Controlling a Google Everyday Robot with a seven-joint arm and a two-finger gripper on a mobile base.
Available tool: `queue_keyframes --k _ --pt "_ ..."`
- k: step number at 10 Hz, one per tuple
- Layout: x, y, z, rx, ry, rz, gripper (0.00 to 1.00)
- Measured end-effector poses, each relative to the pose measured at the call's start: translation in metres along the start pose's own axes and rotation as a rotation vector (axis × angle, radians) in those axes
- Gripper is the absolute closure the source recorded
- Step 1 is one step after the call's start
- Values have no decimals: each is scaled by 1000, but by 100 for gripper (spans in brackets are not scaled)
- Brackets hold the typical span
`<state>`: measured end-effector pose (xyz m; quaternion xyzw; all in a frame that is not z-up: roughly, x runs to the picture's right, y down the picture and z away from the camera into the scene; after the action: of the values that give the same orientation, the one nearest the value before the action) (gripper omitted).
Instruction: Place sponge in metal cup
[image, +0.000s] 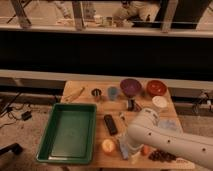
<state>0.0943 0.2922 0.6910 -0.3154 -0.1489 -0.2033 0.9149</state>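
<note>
The sponge (123, 146), a small light-blue block, lies near the table's front edge, between an orange fruit (108, 145) and my white arm. My gripper (131, 150) hangs at the end of the arm right over the sponge's right side, open, and mostly hidden by the arm's bulky wrist. I cannot tell whether it touches the sponge. The metal cup (96, 93), dull grey with a dark inside, stands upright at the back of the table, left of a blue plastic cup (113, 93).
A green tray (67, 132) fills the table's left half. A black bar (110, 124) lies beside it. A purple bowl (130, 87), red bowl (156, 87) and white bowl (159, 102) stand at the back right. A pale blue cloth (170, 125) lies right of the arm.
</note>
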Motion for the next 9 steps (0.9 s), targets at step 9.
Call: queue_keyframes --k 9 --pt "4 -11 25 7 46 -26 20"
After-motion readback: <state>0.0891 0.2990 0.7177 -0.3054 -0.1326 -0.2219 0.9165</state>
